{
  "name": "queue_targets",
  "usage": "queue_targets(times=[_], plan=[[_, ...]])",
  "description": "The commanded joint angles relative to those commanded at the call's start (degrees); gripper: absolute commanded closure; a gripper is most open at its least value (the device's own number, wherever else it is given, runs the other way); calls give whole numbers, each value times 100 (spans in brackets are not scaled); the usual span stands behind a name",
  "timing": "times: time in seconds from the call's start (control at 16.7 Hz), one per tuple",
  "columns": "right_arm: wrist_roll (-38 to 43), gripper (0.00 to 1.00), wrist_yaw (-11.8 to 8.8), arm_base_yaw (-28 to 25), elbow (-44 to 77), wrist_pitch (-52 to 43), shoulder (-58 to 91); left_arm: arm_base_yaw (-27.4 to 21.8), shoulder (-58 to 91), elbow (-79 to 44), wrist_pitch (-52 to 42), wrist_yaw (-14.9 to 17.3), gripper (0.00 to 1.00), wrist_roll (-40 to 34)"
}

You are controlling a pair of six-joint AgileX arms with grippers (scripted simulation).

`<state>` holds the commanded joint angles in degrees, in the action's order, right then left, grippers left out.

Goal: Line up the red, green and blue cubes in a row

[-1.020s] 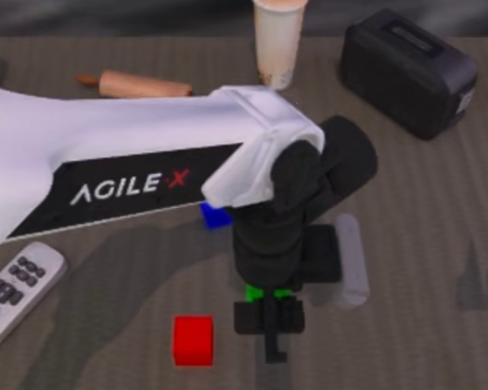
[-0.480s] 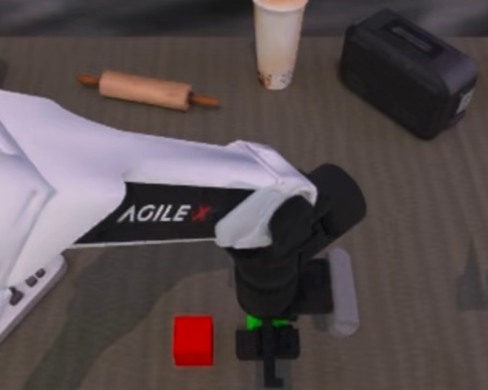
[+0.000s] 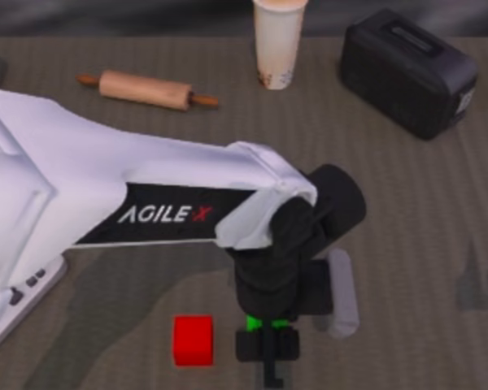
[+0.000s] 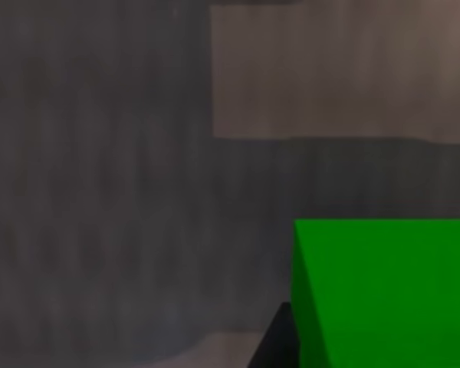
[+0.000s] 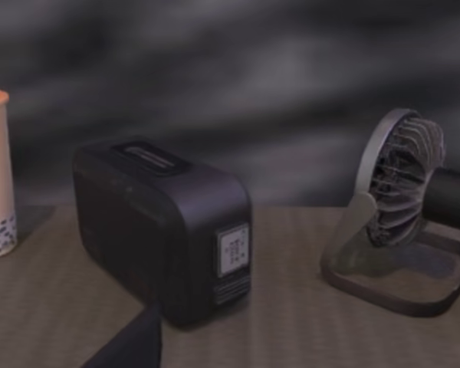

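Note:
My left arm reaches across the table to its near edge. Its gripper (image 3: 266,345) is shut on the green cube (image 3: 264,322), just right of the red cube (image 3: 193,340), with a small gap between the two. In the left wrist view the green cube (image 4: 383,295) fills the lower corner, with one dark finger (image 4: 276,345) against its side. The blue cube is hidden under the left arm. My right arm is out of the top view, parked at the right.
A rolling pin (image 3: 146,89), a paper cup (image 3: 278,41) and a black box (image 3: 407,69) stand along the far side. A remote (image 3: 24,288) peeks out under the left arm. The right wrist view shows the black box (image 5: 165,226) and a small fan (image 5: 402,207).
A second ago my left arm swung toward the near edge with the green cube, covering the blue cube and most of the remote. It has barely moved in the last half second.

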<state>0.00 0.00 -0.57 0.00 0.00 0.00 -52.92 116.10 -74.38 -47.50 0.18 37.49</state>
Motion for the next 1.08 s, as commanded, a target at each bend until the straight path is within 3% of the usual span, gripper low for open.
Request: queue_targets(times=[0.42, 1.08], plan=[[0, 0, 0, 0, 0, 0, 0, 0, 0, 0, 0, 0, 2, 0], [0, 0, 0, 0, 0, 0, 0, 7, -37, -77, -100, 0, 0, 4]])
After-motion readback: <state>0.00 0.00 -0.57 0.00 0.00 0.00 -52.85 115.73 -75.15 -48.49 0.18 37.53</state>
